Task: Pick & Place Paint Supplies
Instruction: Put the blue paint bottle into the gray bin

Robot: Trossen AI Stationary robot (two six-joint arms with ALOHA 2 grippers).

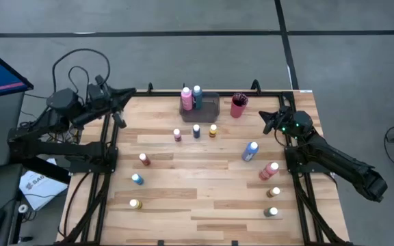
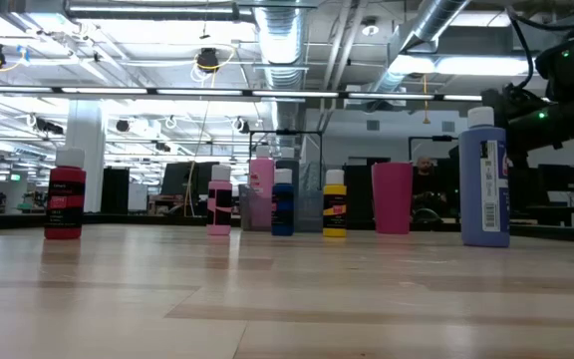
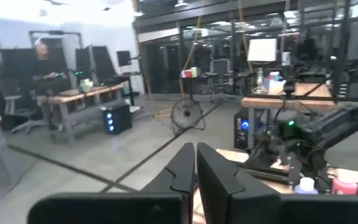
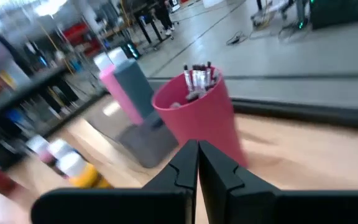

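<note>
Table (image 1: 204, 205): wood top, fills centre of high view.

Left arm: upper left of high view, at table's left rear corner. Left gripper (image 1: 130, 91) fingers pressed together, holding nothing; own wrist view shows the two fingers (image 3: 180, 174) touching, aimed off into the room.

Right arm: right side of high view, runs in from lower right. Right gripper (image 1: 269, 117) at upper right, near the cup, fingers pressed together, nothing pinched; wrist view shows closed fingers (image 4: 185, 163) pointed at the cup.

Tray (image 1: 211, 108): grey, top centre of high view. Tall pink bottle (image 1: 187, 99) and teal bottle (image 1: 198, 96) stand in its left part, side by side.

Cup (image 1: 239, 105): pink, just right of tray, upright. Brushes (image 4: 199, 76) stand inside, tips showing over the rim.

Bottles loose on table, high view:
- Blue bottle (image 1: 250, 151), right of centre, tilted/lying, can't tell which from above; low view shows it upright (image 2: 484, 179).
- Pink bottle (image 1: 269, 170), right, below the blue one.
- Row of three below tray: small pink (image 1: 177, 135), dark (image 1: 196, 131), yellow (image 1: 213, 130), close but apart.
- Red (image 1: 144, 159), left of centre.
- Light blue (image 1: 137, 179), below red.
- Yellow no. 2 (image 1: 135, 203), lower left.
- Two more at right edge: one (image 1: 273, 193), another (image 1: 271, 212) below it; colours unclear.
</note>
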